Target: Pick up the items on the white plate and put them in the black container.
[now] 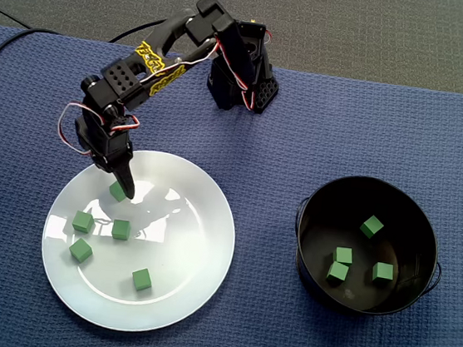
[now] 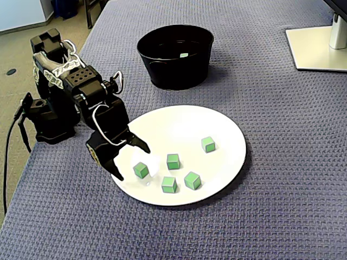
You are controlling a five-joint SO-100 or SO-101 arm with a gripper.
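Arm pose: your black arm (image 1: 168, 70) rises from its base at the far edge of the blue-clothed tabletop (image 1: 302, 140). It folds at the elbow and reaches down-left in a fixed view. The wrist is bent so the pincer (image 2: 133, 162) points down at the white plate (image 1: 183, 235), over the plate's edge nearest the base.

Count: 5 green cubes (image 1: 121, 229) lie on the plate. 4 of them are scattered across the middle and the side away from the arm, each apart from the others. 4 boxed cubes (image 1: 342, 255) of the same green lie inside the black container (image 1: 414, 224). The container stands well apart from the plate, to its right in that view.

Pincer: its 2 fingers are spread wide, w/ nothing pinched. The tips are low, at plate level. The closest cube (image 2: 141, 170) sits on the plate in the gap btwn the fingers, just beside one tip. You can't tell from either fixed view whether a finger touches it.
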